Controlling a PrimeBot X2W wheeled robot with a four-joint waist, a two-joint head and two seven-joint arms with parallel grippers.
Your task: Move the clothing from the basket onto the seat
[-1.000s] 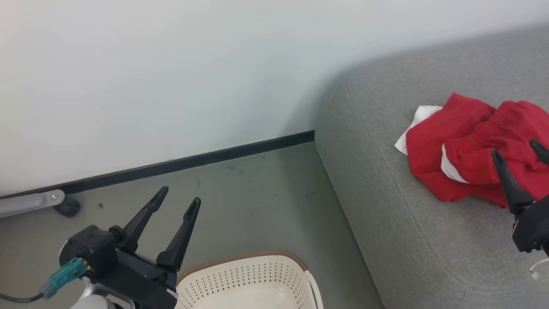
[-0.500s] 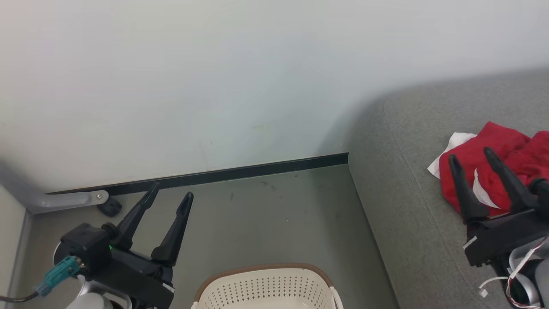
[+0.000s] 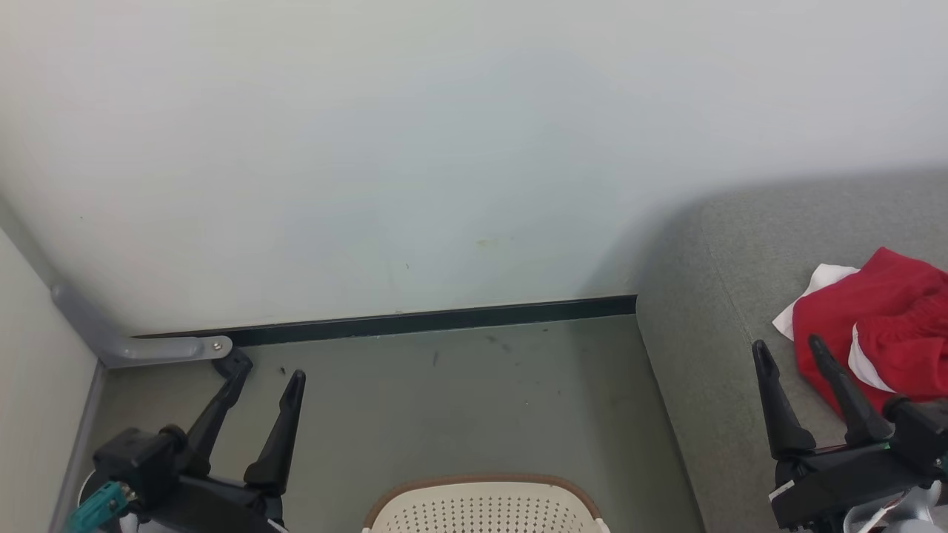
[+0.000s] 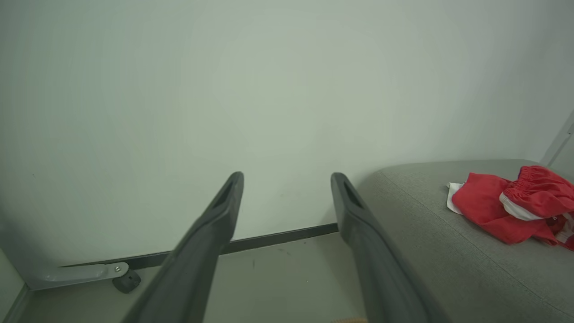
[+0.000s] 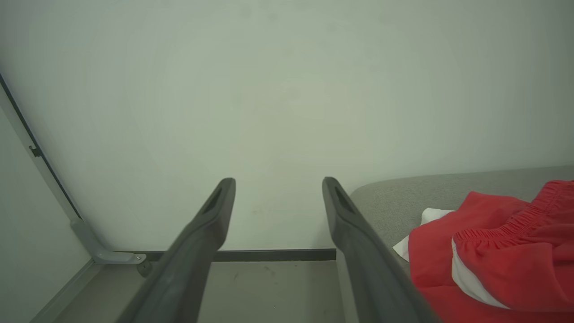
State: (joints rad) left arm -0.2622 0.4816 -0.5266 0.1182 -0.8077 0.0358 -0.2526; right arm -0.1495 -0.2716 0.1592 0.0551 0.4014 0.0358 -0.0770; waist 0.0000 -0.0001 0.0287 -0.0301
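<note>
Clothing [image 3: 881, 326] — bright red with white trim, bunched in a heap on the grey seat [image 3: 711, 311], near its rounded corner. Basket [image 3: 481, 503] — cream, perforated, brown-rimmed, on the floor [image 3: 459, 400] at the head view's lower edge, apart from the seat. Left gripper [image 3: 268, 371]: fingers spread wide, holding nothing, above the floor beside the basket. Right gripper [image 3: 786, 344]: fingers likewise apart, empty, over the seat just beside the clothing.

Head view downward toward wall [image 3: 444, 148], wrist views lower, perhaps nearer, sharing seat [image 3: 718, 311]
</note>
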